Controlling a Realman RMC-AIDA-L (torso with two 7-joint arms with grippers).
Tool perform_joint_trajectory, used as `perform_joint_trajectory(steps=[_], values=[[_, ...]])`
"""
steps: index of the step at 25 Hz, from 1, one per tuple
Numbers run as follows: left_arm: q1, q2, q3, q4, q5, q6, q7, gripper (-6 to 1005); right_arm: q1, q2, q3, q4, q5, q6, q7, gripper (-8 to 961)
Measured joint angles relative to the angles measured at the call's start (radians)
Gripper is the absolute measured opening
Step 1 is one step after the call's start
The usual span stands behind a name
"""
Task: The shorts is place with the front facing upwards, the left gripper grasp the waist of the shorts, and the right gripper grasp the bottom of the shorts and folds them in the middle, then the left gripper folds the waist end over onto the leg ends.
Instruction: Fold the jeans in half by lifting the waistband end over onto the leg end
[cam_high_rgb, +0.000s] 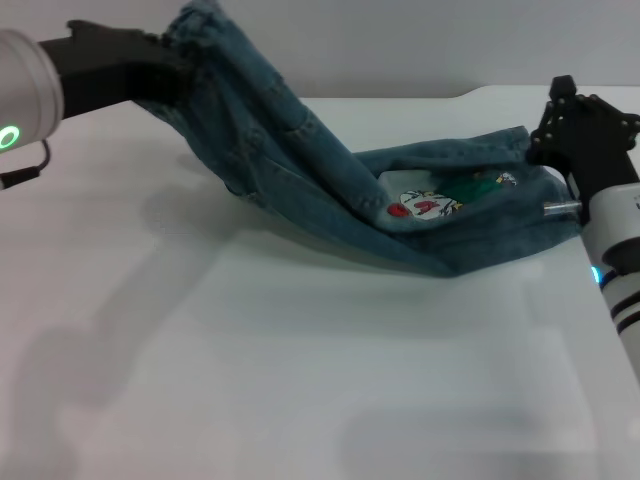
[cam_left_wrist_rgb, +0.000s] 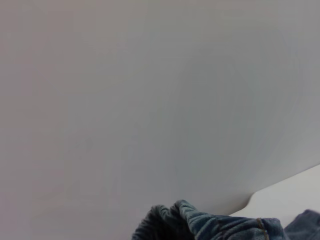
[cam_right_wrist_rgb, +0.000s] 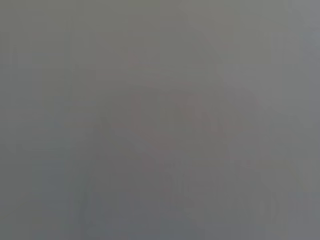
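Observation:
The blue denim shorts (cam_high_rgb: 300, 160) stretch across the white table (cam_high_rgb: 300, 380), one end raised at the far left. My left gripper (cam_high_rgb: 180, 65) is shut on the puckered waist (cam_high_rgb: 200, 25) and holds it in the air; the cloth slopes down from it to the table. That gathered waist (cam_left_wrist_rgb: 200, 225) also shows in the left wrist view. The leg ends (cam_high_rgb: 510, 150) lie flat at the right, with a cartoon patch (cam_high_rgb: 425, 205) facing up. My right gripper (cam_high_rgb: 548, 135) is held above the table near the leg ends, clear of the denim. The right wrist view shows only flat grey.
A grey wall rises behind the table's far edge (cam_high_rgb: 400, 97). The table has a stepped corner at the back right (cam_high_rgb: 470, 93). A wide bare white surface lies in front of the shorts.

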Motion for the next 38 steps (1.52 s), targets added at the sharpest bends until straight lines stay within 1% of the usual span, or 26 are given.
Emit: perform_joint_trajectory(steps=[2,3,4,5,11,16,18,19,25,31,33,38], values=[[-0.004,0.0,0.002,-0.001,-0.007,0.0,0.003,110,0.012,0.0,-0.002,-0.005,0.0,0.019,0.008,-1],[-0.013,-0.001,0.009,-0.001,-0.046,0.005,0.018,110,0.025,0.002,-0.006,-0.012,0.0,0.039,0.014,-1],[-0.013,-0.001,0.011,-0.002,-0.056,0.008,0.023,109,0.025,0.002,-0.006,-0.012,0.0,0.039,0.014,-1],[-0.014,-0.001,0.014,-0.002,-0.067,0.012,0.029,109,0.04,0.003,-0.01,-0.021,0.001,0.067,0.029,-1],[-0.028,-0.002,0.026,-0.003,-0.116,0.029,0.059,108,0.06,0.005,-0.016,-0.02,0.0,0.136,0.054,0],[-0.047,-0.002,0.028,-0.005,-0.131,0.038,0.071,108,0.09,0.007,-0.046,-0.021,0.0,0.191,0.092,-1],[-0.056,-0.003,0.028,-0.005,-0.136,0.041,0.08,108,0.116,0.007,-0.067,-0.022,0.0,0.222,0.112,-1],[-0.061,-0.003,0.028,-0.005,-0.138,0.042,0.083,108,0.116,0.007,-0.067,-0.022,0.0,0.222,0.112,-1],[-0.082,-0.002,0.028,-0.002,-0.139,0.069,0.087,108,0.167,0.008,-0.078,-0.011,-0.002,0.297,0.133,-1],[-0.087,-0.003,0.028,0.0,-0.139,0.083,0.1,108,0.223,0.008,-0.086,-0.009,-0.007,0.355,0.223,0],[-0.088,-0.002,0.028,0.0,-0.139,0.092,0.101,108,0.232,0.008,-0.089,-0.008,-0.007,0.362,0.23,0],[-0.089,-0.002,0.028,0.002,-0.139,0.105,0.106,108,0.259,0.008,-0.096,0.015,-0.003,0.433,0.234,0]])
